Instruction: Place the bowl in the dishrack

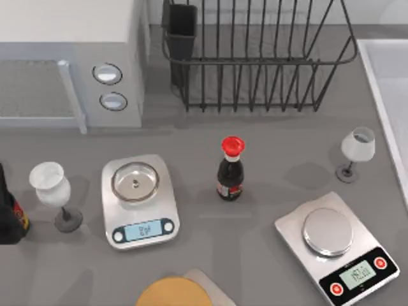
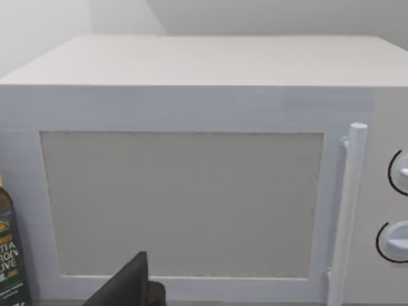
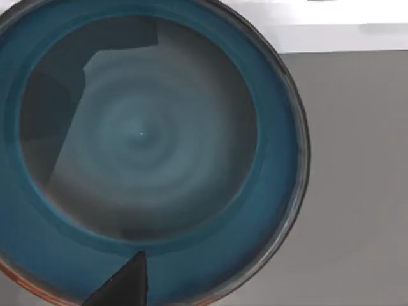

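The bowl (image 3: 140, 140) is round with a blue inside and a thin brownish-orange rim. It lies upright on the grey table in the right wrist view, very close below the camera. My right gripper (image 3: 121, 284) hangs just over the bowl's near rim, showing as a dark tip. The dishrack (image 1: 255, 64), a black wire rack with upright bars, stands at the back of the table in the top view. Its black cutlery cup (image 1: 182, 29) sits at its left corner. My left gripper (image 2: 131, 284) is in front of the microwave door.
A white microwave (image 1: 70, 64) fills the back left. On the table stand two scales (image 1: 140, 201) (image 1: 336, 245), a soy sauce bottle (image 1: 230, 169), two wine glasses (image 1: 54, 191) (image 1: 356, 150), a yellow-orange disc (image 1: 173, 293) and a dark bottle (image 1: 9, 213). A white basin (image 1: 389, 95) lies at the right.
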Robot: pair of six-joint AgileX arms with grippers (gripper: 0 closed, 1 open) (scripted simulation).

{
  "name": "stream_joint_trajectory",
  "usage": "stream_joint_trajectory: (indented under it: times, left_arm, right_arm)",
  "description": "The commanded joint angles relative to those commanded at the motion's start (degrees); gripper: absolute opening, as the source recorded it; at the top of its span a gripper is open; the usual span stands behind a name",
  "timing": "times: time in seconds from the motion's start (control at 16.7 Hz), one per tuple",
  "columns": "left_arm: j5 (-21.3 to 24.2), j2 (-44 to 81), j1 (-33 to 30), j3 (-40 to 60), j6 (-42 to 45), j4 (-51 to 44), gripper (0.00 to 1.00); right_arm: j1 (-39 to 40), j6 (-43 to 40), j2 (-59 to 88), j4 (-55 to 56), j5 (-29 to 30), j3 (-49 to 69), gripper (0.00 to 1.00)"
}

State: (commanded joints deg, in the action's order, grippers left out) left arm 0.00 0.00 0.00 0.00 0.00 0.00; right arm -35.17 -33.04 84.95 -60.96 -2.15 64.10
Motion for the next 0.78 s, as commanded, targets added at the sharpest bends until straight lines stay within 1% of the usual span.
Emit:
stream_joint_trajectory:
  times: [0.18,0.54,0.66,0.78]
  left_arm:
    - [0.0,0.0,0.0,0.0,0.0,0.0,1.0]
    - [0.0,0.0,0.0,0.0,0.0,0.0,1.0]
    - [0.0,0.0,0.0,0.0,0.0,0.0,1.0]
    - [0.0,0.0,0.0,0.0,0.0,0.0,1.0]
  right_arm:
    - [-2.1,-1.9,4.74,-3.48,-0.61,4.12,1.0]
    - [-2.0,-1.95,4.99,-3.41,-0.59,4.13,1.0]
    - [-1.92,-1.73,5.82,-1.35,-0.64,2.58,1.0]
    - [-1.73,-1.47,7.49,3.13,-0.64,-0.16,1.0]
